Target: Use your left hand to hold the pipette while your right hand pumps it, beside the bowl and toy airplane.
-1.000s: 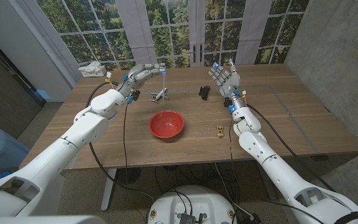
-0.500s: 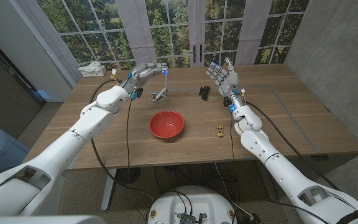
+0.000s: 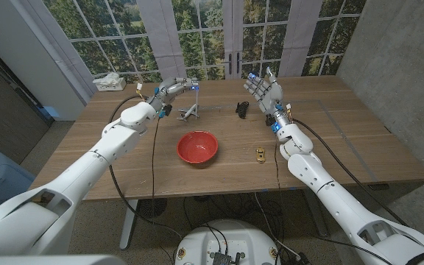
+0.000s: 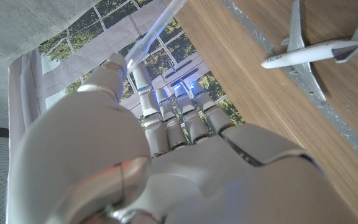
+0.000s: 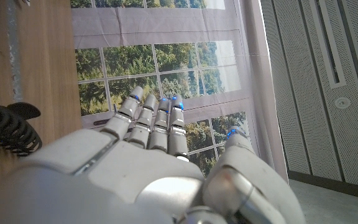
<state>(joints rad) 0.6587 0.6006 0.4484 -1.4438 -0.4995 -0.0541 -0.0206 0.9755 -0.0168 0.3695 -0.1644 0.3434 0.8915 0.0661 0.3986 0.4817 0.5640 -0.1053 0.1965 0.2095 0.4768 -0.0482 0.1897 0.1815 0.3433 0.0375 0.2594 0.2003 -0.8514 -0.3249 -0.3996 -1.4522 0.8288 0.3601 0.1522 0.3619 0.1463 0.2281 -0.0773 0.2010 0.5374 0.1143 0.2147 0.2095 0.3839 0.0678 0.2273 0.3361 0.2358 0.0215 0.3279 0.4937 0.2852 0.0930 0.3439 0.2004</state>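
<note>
My left hand (image 3: 171,89) is raised over the table's far left part and pinches the top of a thin clear pipette (image 3: 196,99), which hangs upright from its fingertips. In the left wrist view the pipette (image 4: 155,30) runs past the fingers of that hand (image 4: 166,155). The white toy airplane (image 3: 188,112) stands just below the pipette's tip, and it also lies on the wood in the left wrist view (image 4: 319,53). Nearer to me sits the red bowl (image 3: 197,147). My right hand (image 3: 264,93) is held up, fingers apart and holding nothing, well right of the pipette.
A small black object (image 3: 241,109) lies beside my right hand and shows in the right wrist view (image 5: 5,127). A little brown object (image 3: 260,154) sits right of the bowl. Something white (image 3: 109,81) rests at the far left corner. Windows stand behind the table.
My left arm has drawn in a little while the pipette stays upright over the airplane. My right hand has stayed in place, still spread.
</note>
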